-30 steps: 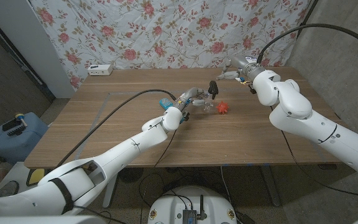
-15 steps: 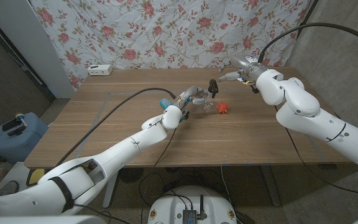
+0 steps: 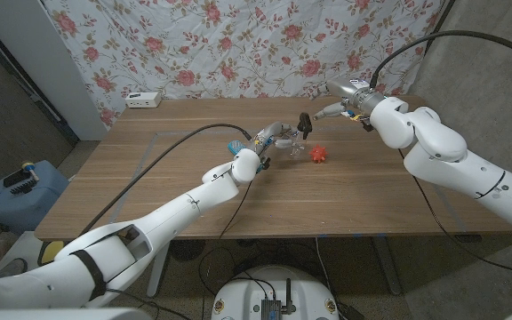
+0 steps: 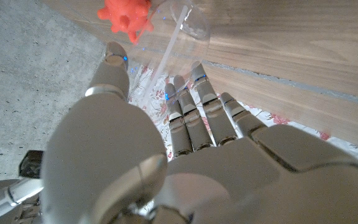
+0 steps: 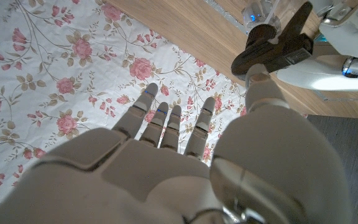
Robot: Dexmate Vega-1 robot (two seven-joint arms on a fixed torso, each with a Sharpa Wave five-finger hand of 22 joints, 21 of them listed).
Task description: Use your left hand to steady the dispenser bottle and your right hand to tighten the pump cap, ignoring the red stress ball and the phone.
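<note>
The clear dispenser bottle (image 3: 292, 148) with its black pump cap (image 3: 304, 123) stands mid-table, gripped by my left hand (image 3: 275, 137). In the left wrist view the bottle's clear body (image 4: 188, 22) sits between the thumb and fingers of the left hand (image 4: 185, 143). My right hand (image 3: 332, 101) hovers behind and to the right of the pump, fingers spread and holding nothing. In the right wrist view the pump cap (image 5: 277, 47) lies just past the thumb of the open right hand (image 5: 166, 155), not touching it. The red stress ball (image 3: 318, 155) lies just right of the bottle.
A white power strip (image 3: 143, 99) lies at the table's back left. A small blue object (image 3: 235, 145) sits by my left wrist. The floral cloth (image 3: 238, 44) hangs behind the table. A black cable (image 3: 176, 156) trails across the left half of the wood.
My right forearm has swung outward to the right, and the hand has edged slightly back and right. The left hand has kept the bottle and pump where they were.
</note>
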